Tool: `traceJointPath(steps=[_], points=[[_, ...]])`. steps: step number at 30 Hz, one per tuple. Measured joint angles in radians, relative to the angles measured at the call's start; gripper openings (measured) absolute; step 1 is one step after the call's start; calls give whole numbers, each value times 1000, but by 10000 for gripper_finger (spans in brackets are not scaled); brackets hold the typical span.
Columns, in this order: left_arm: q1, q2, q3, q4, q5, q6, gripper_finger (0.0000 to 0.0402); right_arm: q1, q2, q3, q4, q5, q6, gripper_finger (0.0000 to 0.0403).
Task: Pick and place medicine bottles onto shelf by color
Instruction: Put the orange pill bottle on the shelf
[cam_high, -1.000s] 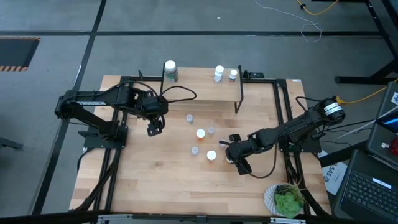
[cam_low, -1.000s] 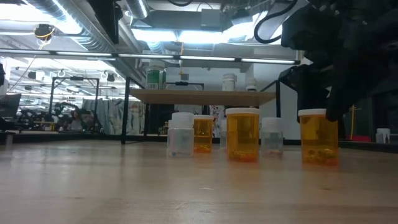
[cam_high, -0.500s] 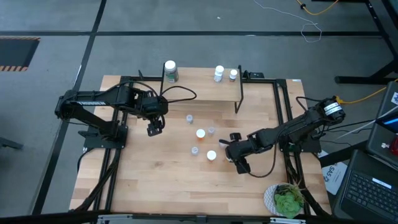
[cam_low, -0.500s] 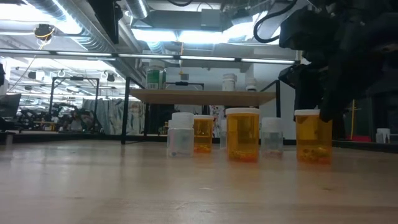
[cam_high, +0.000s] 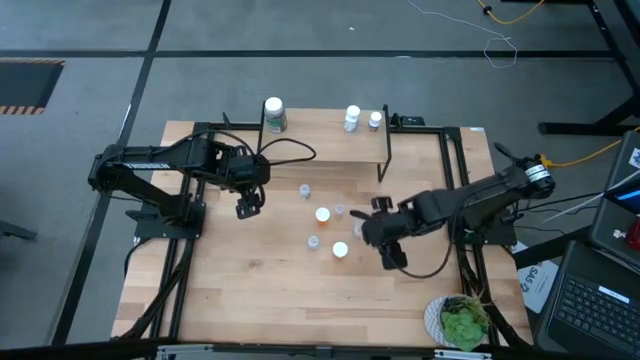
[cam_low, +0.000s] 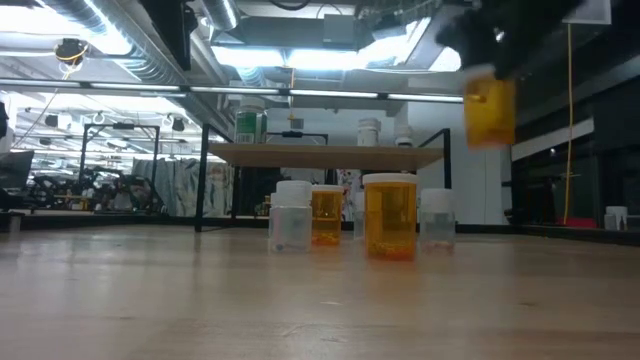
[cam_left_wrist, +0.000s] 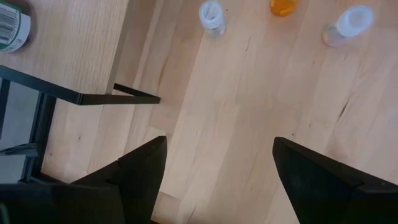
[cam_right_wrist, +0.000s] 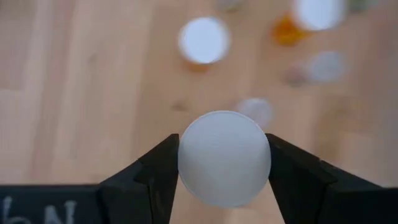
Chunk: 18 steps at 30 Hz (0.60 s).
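My right gripper (cam_high: 368, 228) is over the middle of the table, shut on an orange medicine bottle (cam_low: 490, 110) with a white cap that hangs well above the wood. Two orange bottles (cam_high: 323, 214) (cam_high: 340, 250) and small clear ones (cam_high: 305, 189) (cam_high: 313, 242) stand on their bases on the table beside it. The shelf (cam_high: 325, 135) at the far edge bears a green-labelled bottle (cam_high: 273, 113) and two white ones (cam_high: 352, 118) (cam_high: 375, 120). My left gripper (cam_high: 248, 205) hangs open above bare wood to the left. My right gripper pinches the orange bottle by the rim of its white cap (cam_right_wrist: 186, 158), one finger (cam_right_wrist: 155, 171) on either side. The fingers come from above, pointing steeply down. The bottle hangs upright below them, clear of the table.
A green plant in a white pot (cam_high: 462, 322) sits at the near right corner. The shelf's black legs (cam_high: 384, 160) stand on the far part of the table. Black frame rails run along the table's left and right sides. Bare wood lies along the near edge.
My right gripper has risen, still shut on the orange bottle, and shifted slightly toward the far edge. The bottle stood on the table a second ago and now hangs lifted clear, high above the other bottles.
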Motion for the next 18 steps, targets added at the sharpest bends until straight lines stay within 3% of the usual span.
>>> traceJointPath(steps=[4,8,14,18], points=[[0,0,0,-20,0,19,289,-47,0,123,-76,128,-78,209],[0,-15,-1,-41,0,-6,289,-137,0,207,-91,184,-178,209],[0,-95,-43,-24,0,-18,289,-343,-1,241,-89,176,-304,209],[0,-205,-165,50,-28,-76,289,-496,-1,241,-75,75,-364,209]])
